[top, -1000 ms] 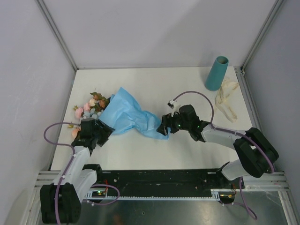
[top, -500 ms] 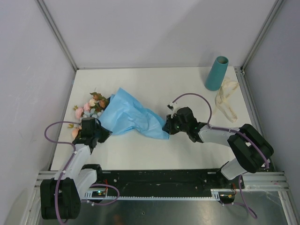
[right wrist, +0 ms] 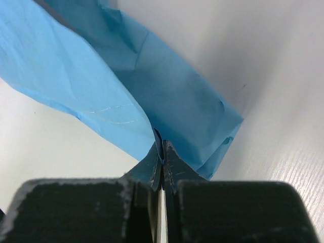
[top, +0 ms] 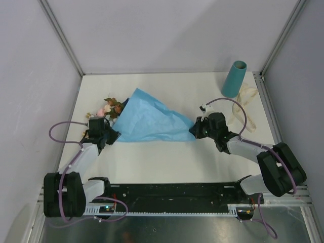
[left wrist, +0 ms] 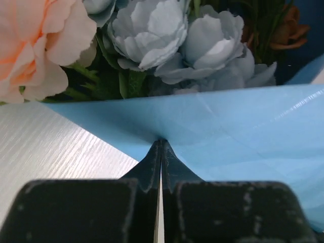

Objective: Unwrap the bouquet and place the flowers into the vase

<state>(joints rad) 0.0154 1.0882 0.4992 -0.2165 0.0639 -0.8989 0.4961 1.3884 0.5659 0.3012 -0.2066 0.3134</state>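
Left end effector (left wrist: 161,146) is pinched shut on the tissue paper (top: 152,121) just beside the flowers (top: 111,107) at the left of the desk (top: 167,162). The right end effector (right wrist: 162,147) pinches the paper's right tip. The ribbon (top: 245,109) lies loose by the far-right vase (top: 234,79), so unwrapping looks begun, and nothing stands in the vase yet.

bouquet (top: 132,117): lying on its side, left of centre | tissue paper (top: 159,123): light blue, fanned into a cone, tip pointing right | flowers (top: 112,107): pink, pale-blue, rust heads at left end | vase (top: 234,79): teal, upright, far-right corner, well apart
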